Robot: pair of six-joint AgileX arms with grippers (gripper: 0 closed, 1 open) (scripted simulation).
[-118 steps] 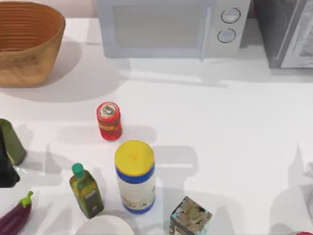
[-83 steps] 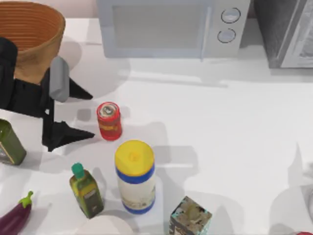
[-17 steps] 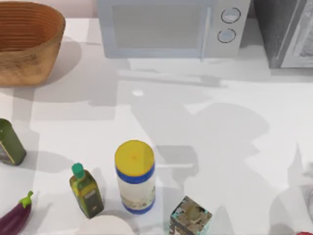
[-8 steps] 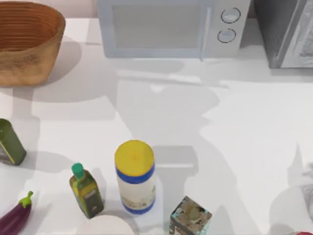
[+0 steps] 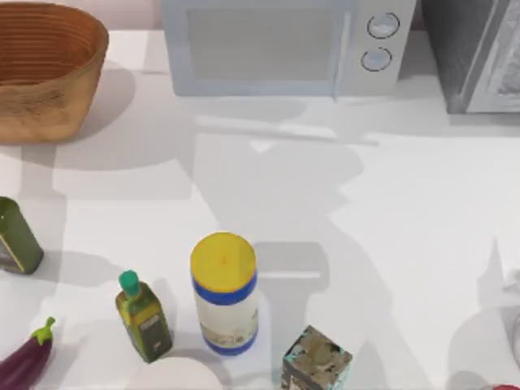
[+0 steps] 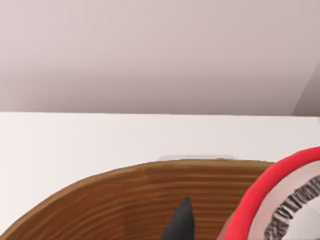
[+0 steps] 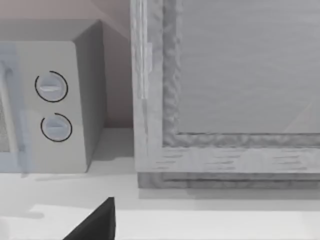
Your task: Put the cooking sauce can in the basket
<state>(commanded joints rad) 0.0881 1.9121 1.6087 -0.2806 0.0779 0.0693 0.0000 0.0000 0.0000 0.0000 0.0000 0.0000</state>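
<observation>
tan-brown ribbed basket (image 5: 49, 73), red-rimmed cooking sauce can (image 6: 280, 200), yellow-lidded blue-banded jar (image 5: 224, 292)

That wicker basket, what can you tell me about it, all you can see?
The basket is a large round bowl of tan-brown woven wicker with a ribbed orange-brown inside. It stands upright at the table's far left corner, left of the microwave. In the left wrist view its rim curves below the camera, with a dark fingertip and the red cooking sauce can in front of it.

light: bright, even, rendered | shadows: soft grey patches across the white counter (image 5: 406, 227), cast rightward from the jar (image 5: 224, 292) and basket (image 5: 49, 73) | glare: none | focus: slightly soft, all views
</observation>
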